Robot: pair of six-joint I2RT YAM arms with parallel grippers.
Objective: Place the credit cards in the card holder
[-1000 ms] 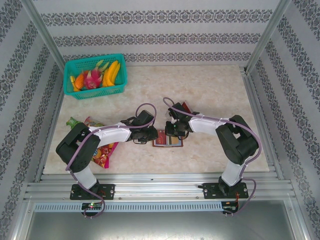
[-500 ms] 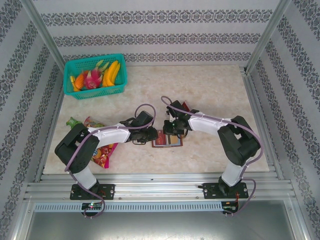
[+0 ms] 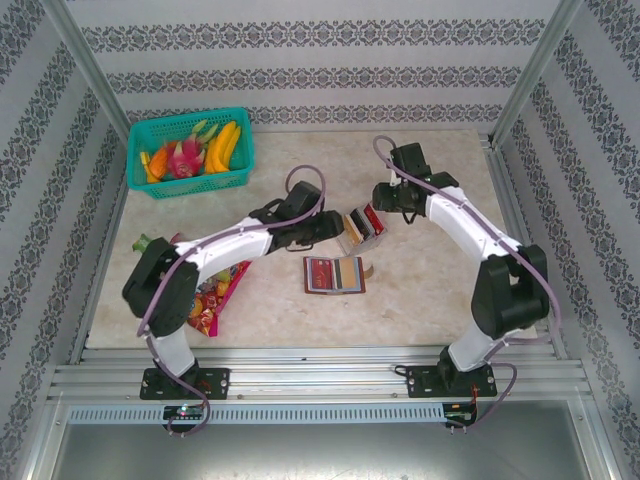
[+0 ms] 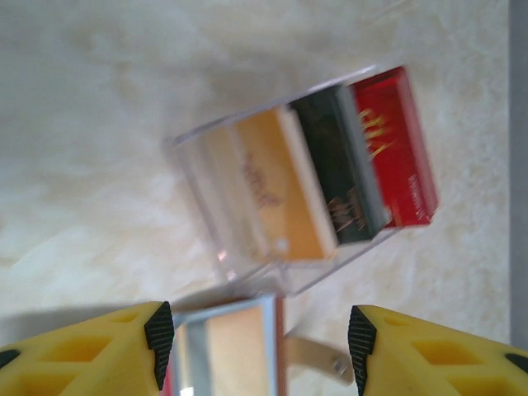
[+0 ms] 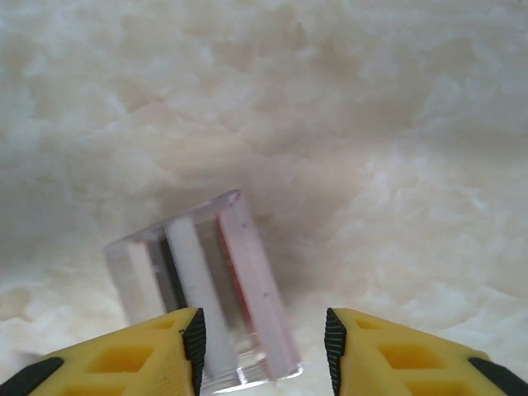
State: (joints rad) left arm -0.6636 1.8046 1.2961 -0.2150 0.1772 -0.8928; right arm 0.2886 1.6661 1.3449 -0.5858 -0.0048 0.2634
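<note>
The card holder (image 3: 335, 274) lies open and flat on the table, a red card (image 3: 321, 273) and a tan card (image 3: 349, 272) in its sleeves. Its sleeve edge and snap tab (image 4: 318, 356) show between the left fingers. Behind it a clear slotted stand (image 3: 362, 226) holds upright credit cards: tan (image 4: 264, 186), black (image 4: 334, 165) and red (image 4: 396, 148). My left gripper (image 3: 338, 230) hovers open just left of the stand, nothing in it (image 4: 260, 338). My right gripper (image 3: 379, 211) hangs open at the stand's far right side (image 5: 264, 346), the stand (image 5: 206, 280) just ahead of its tips.
A teal basket (image 3: 190, 150) of fruit stands at the back left. A colourful snack packet (image 3: 215, 295) lies under the left arm near the front left. Patterned walls and metal rails bound the table; bare marble lies to the right of the stand.
Both grippers have left the card holder and moved back toward the stand, the right arm swinging far back. Both jaws have opened from nearly shut.
</note>
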